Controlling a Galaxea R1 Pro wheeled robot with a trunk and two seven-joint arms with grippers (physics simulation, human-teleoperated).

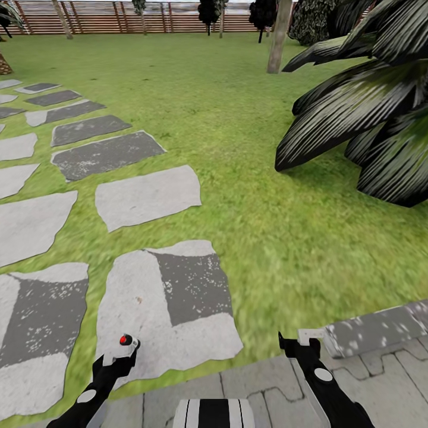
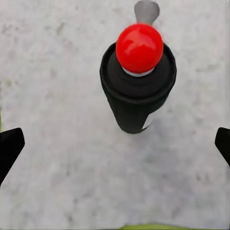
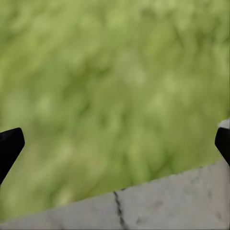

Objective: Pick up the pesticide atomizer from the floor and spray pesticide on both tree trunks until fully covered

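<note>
**Atomizer standing under the left claw, fingers wide apart**

Black fingertips of the left gripper (image 2: 115,143) sit at the two edges of the left wrist view, spread wide with nothing between them; the pesticide atomizer (image 2: 138,81) — a black cylinder topped by a round red knob — stands upright on a pale stone slab (image 2: 57,182) beyond them, untouched. From the head camera the same atomizer (image 1: 125,340) shows as a red dot just ahead of the left gripper (image 1: 119,356), on the whitish part of a grey-and-white slab (image 1: 172,297).

Across from it, the right gripper (image 1: 296,343) hangs over the border of the grey paving (image 1: 380,356) and the grass (image 1: 267,226); in its wrist view the right gripper (image 3: 115,143) is likewise fully spread and holds nothing, with blurred green lawn and a cracked paving edge (image 3: 158,201) below.

Farther off, stepping stones (image 1: 89,128) run up the left side; dark striped palm fronds (image 1: 368,113) crowd the right; one bare grey-brown tree trunk (image 1: 278,35) rises from the lawn, and a slatted wooden fence (image 1: 107,16) closes the garden behind.
</note>
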